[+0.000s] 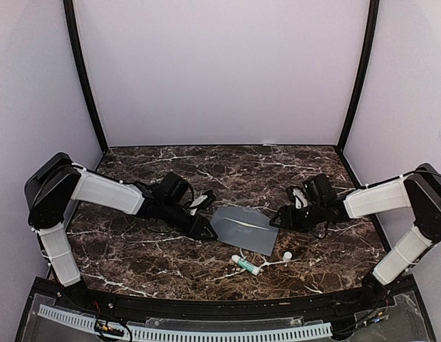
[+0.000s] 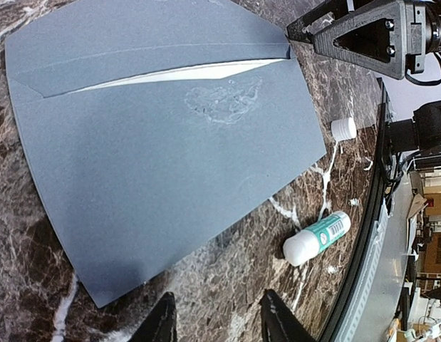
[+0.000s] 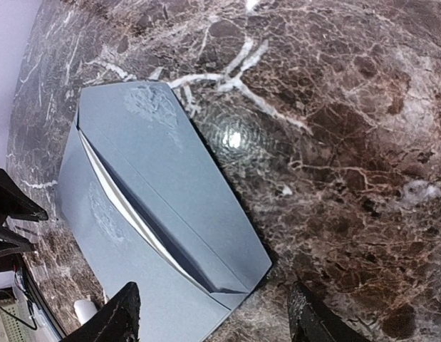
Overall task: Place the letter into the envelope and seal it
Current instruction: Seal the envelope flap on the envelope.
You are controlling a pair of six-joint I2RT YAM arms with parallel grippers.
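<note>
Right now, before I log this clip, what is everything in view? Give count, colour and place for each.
envelope: one, slate grey, flat at mid-table between the two pincers, flap open
letter: one, cream, inside the envelope, only a thin strip showing at the open mouth
glue stick: one, white with green label, lying on the table by the envelope's near edge
cap: one, white, on the table right of the glue stick
table: one, dark brown marble, white veins
left pincer: one, black, open, beside the envelope's left side
right pincer: one, black, open, beside its right side
</note>
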